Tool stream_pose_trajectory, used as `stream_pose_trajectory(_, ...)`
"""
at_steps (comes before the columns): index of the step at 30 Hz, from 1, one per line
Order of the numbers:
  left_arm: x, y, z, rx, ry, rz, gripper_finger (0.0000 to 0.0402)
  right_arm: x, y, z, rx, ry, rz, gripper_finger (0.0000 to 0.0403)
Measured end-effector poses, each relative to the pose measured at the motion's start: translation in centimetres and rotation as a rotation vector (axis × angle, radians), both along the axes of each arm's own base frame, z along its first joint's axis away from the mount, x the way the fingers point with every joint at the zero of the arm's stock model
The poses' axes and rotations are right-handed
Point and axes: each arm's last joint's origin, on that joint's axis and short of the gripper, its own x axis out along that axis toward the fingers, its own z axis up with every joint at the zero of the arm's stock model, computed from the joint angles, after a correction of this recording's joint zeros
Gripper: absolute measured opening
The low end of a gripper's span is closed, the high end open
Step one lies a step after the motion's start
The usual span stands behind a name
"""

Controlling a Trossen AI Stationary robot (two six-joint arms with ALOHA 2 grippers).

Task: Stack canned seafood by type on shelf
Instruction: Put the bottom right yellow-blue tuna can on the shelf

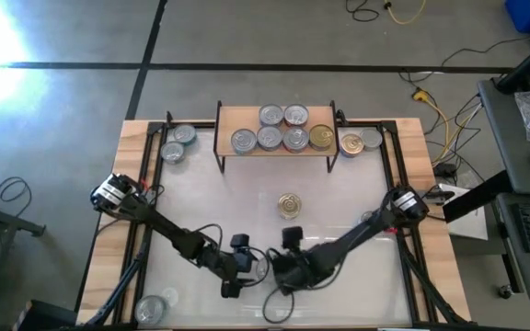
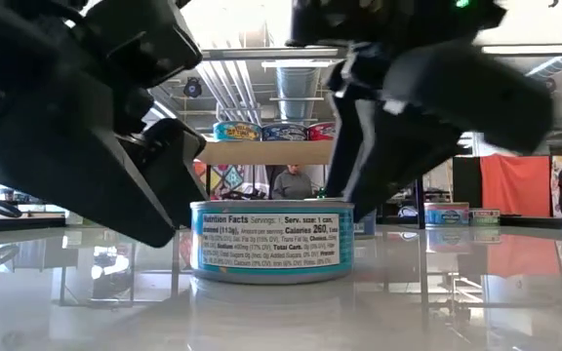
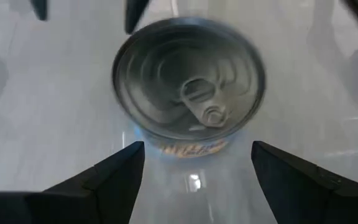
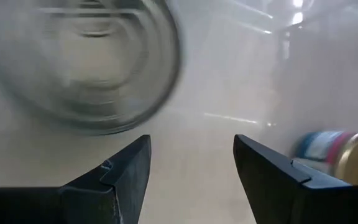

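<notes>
White tabletop (image 1: 247, 202) with wooden edges carries the shelf (image 1: 274, 147) at its far side; all positions below are referenced to the shelf. Left of the shelf, two silver-topped tins (image 1: 178, 143) stand on the table, not yet shelved. On the shelf board, five silver-topped tins (image 1: 270, 129) and one gold-topped tin (image 1: 321, 137) are already placed. Just right of the shelf, a gold-topped tin (image 1: 351, 143) and a silver-topped tin (image 1: 372, 139) remain on the table. In front of the shelf stands a lone gold-topped tin (image 1: 289, 204). Well in front, both arms converge on one silver tin (image 3: 188, 78). The left gripper (image 3: 191, 165) stands open beside it, holding nothing; the right gripper (image 4: 191, 162) is likewise open and empty. Another tin (image 1: 151, 307) sits at the near left corner. Judgement: roughly half the tins are shelved, and grouping by type is incomplete.
</notes>
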Motion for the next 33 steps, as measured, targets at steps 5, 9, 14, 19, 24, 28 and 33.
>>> stream_pose_trajectory(5, -0.3, 0.4, -0.2, 0.03, 0.052, 0.001, 0.0282, -0.4, -0.3, -0.2, -0.001, 0.047, 0.004, 0.0221)
stream_pose_trajectory(9, -0.3, 0.2, -0.1, 0.009, 0.045, -0.013, 0.0282, -0.1, 0.0, -0.7, 0.047, 0.043, 0.02, 0.0224)
stream_pose_trajectory(14, -0.4, -1.0, 0.4, -0.072, 0.058, -0.076, 0.0282, 1.0, -0.3, -0.6, 0.034, -0.032, 0.087, 0.0226)
stream_pose_trajectory(19, -0.7, -3.0, 1.4, -0.141, 0.059, -0.109, 0.0282, 2.4, -1.9, -0.3, -0.014, -0.105, 0.073, 0.0224)
stream_pose_trajectory(24, -1.8, -4.4, 1.8, -0.113, 0.17, -0.09, 0.0282, 1.7, -1.3, 0.1, 0.007, -0.058, 0.073, 0.0228)
stream_pose_trajectory(28, -2.3, -4.3, 1.8, -0.073, 0.196, -0.048, 0.0281, 0.1, 0.4, 0.6, 0.073, -0.011, 0.055, 0.0227)
stream_pose_trajectory(33, -2.0, -3.0, 1.4, 0.003, 0.141, 0.074, 0.0282, -0.9, 1.9, 0.1, 0.148, -0.005, 0.002, 0.0229)
